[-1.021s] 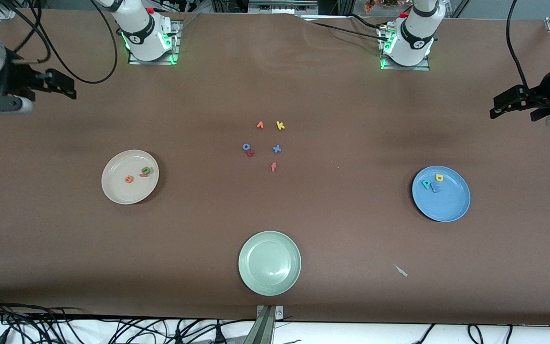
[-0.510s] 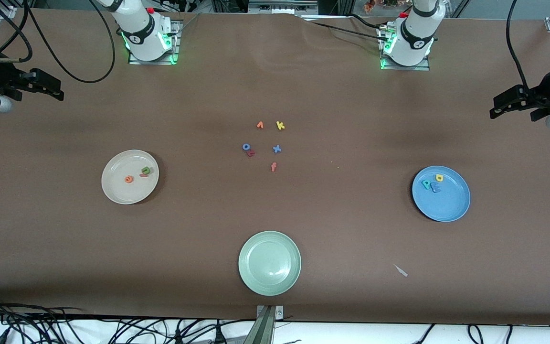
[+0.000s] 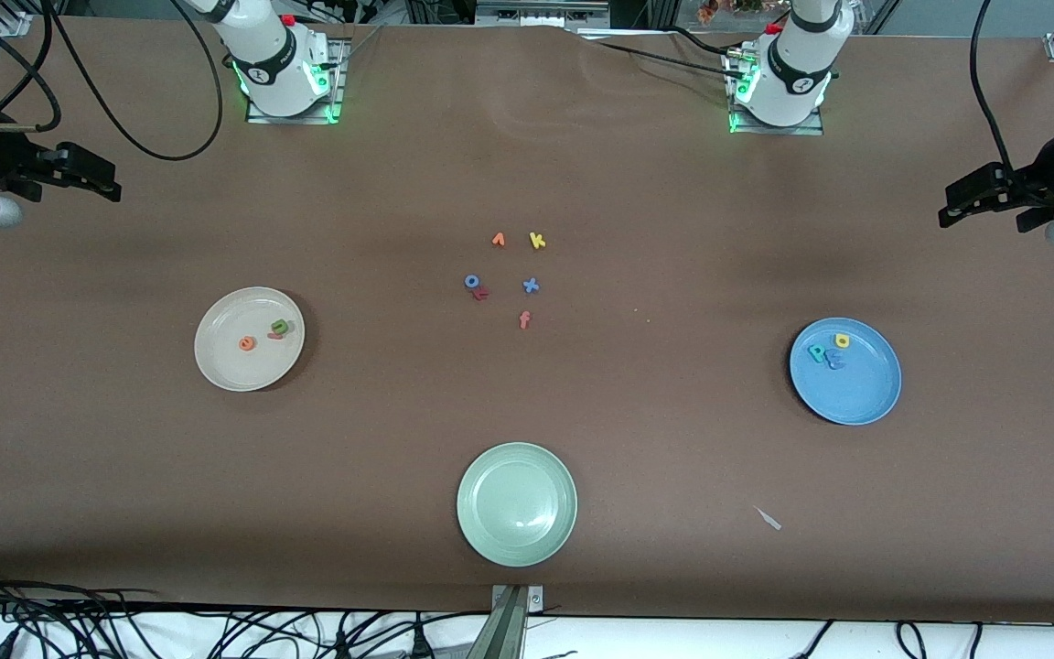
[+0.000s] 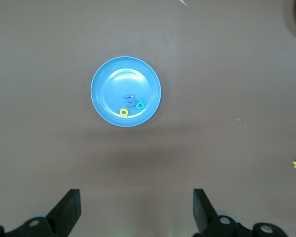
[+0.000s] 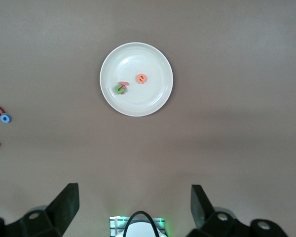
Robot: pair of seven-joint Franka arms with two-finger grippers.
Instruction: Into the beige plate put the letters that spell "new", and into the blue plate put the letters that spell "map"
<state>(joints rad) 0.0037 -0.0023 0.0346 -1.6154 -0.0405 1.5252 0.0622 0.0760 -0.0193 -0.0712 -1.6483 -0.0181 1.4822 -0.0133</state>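
Grippers first: we're seeing the left gripper (image 3: 952, 209) hanging in the air at the left arm's end of the table, jaws spread wide and holding nothing; its wrist view is looking down on the blue plate (image 4: 108, 74). We're seeing the right gripper (image 3: 106, 178) hanging at the right arm's end, jaws likewise wide and empty, its wrist view looking down on the beige plate (image 5: 153, 59). Both arms are waiting.

We're finding the beige plate carrying the orange e (image 3: 247, 343), the green n (image 3: 281, 325) and the salmon-pink w (image 3: 274, 335), the w sitting against the n and partly under it. We're finding the blue plate carrying the yellow a (image 3: 842, 340), the teal p (image 3: 818, 352) and the blue m (image 3: 836, 361), with p and m touching.

Mid-table we're seeing loose letters lying in a cluster: orange v (image 3: 498, 240), yellow k (image 3: 537, 241), blue x (image 3: 531, 286), pink f (image 3: 524, 319), and a blue ring-shaped letter (image 3: 471, 281) touching a dark red one (image 3: 481, 293). We're seeing the pale green plate (image 3: 481, 540) sitting empty, nearest the front camera.
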